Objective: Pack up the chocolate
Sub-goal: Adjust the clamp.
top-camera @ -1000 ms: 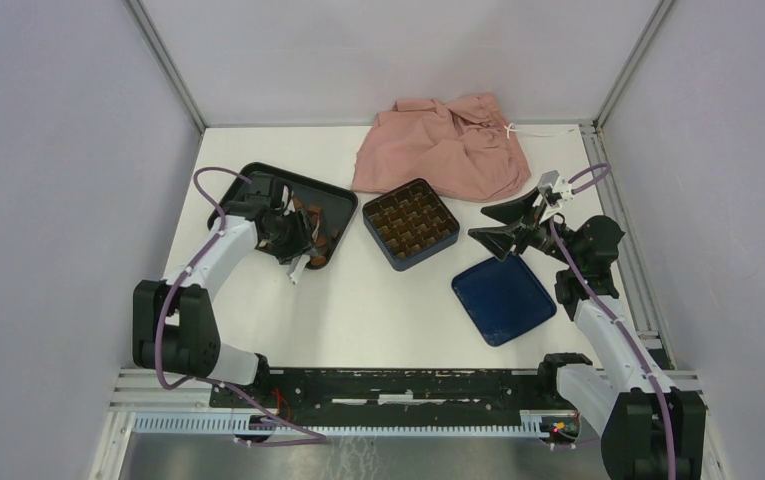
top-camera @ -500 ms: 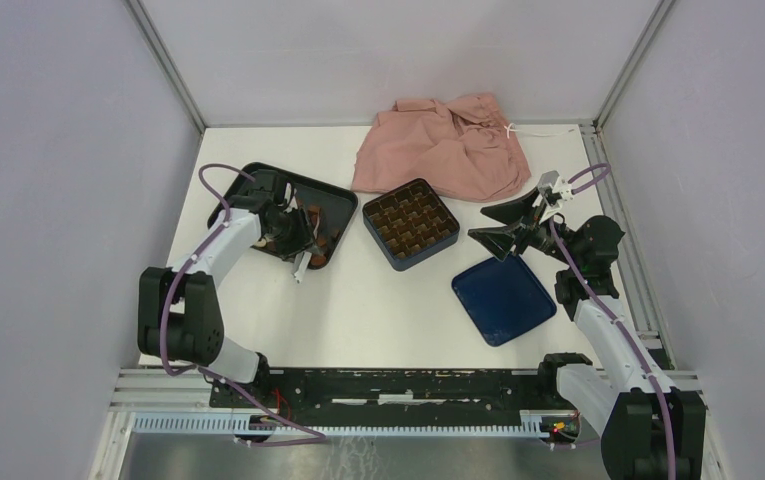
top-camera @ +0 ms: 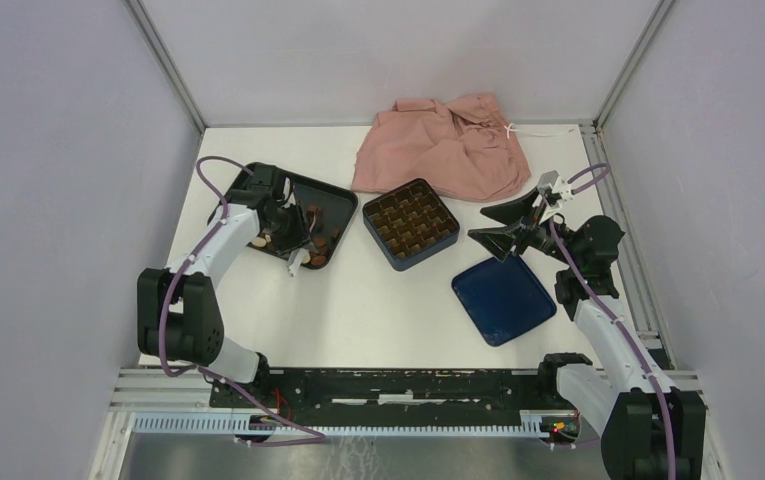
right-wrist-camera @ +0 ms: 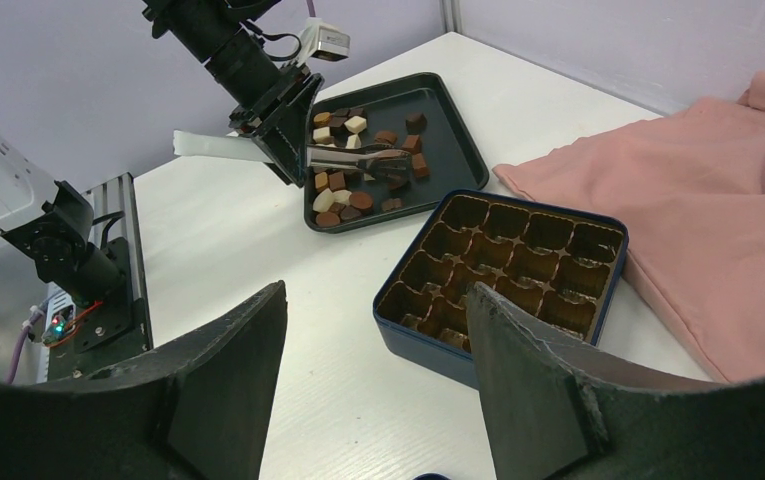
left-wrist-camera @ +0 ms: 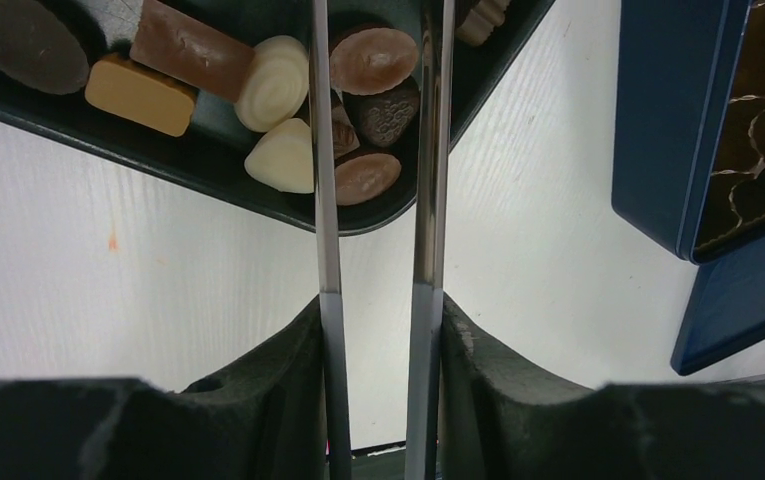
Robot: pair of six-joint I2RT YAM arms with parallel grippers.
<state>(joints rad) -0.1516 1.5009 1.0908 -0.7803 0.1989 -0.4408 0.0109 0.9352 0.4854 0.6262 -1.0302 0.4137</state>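
Several small chocolate pieces (top-camera: 320, 240) (right-wrist-camera: 358, 195), brown, tan and cream, lie loose in the black tray (top-camera: 336, 196) (right-wrist-camera: 463, 140) at the left. My left gripper (top-camera: 293, 235) (left-wrist-camera: 378, 300) is shut on a pair of metal tongs (left-wrist-camera: 326, 200) (right-wrist-camera: 358, 160) that reach over the tray's near corner. A round brown chocolate (left-wrist-camera: 373, 58) and two darker ones lie between the blades; the tips run off the top of the left wrist view. The dark blue box (top-camera: 410, 222) (right-wrist-camera: 503, 270) with its empty gridded insert stands mid-table. My right gripper (top-camera: 498, 225) (right-wrist-camera: 376, 295) hangs open to its right, holding nothing.
The blue lid (top-camera: 503, 298) lies flat under the right gripper. A crumpled pink cloth (top-camera: 443, 145) (right-wrist-camera: 718, 190) lies behind the box at the back. Grey walls enclose the table on three sides. A metal rail (top-camera: 408, 385) runs along the near edge.
The left arm has carried the tongs a little farther over the tray, and the blades have drawn slightly closer together. The right arm has not moved.
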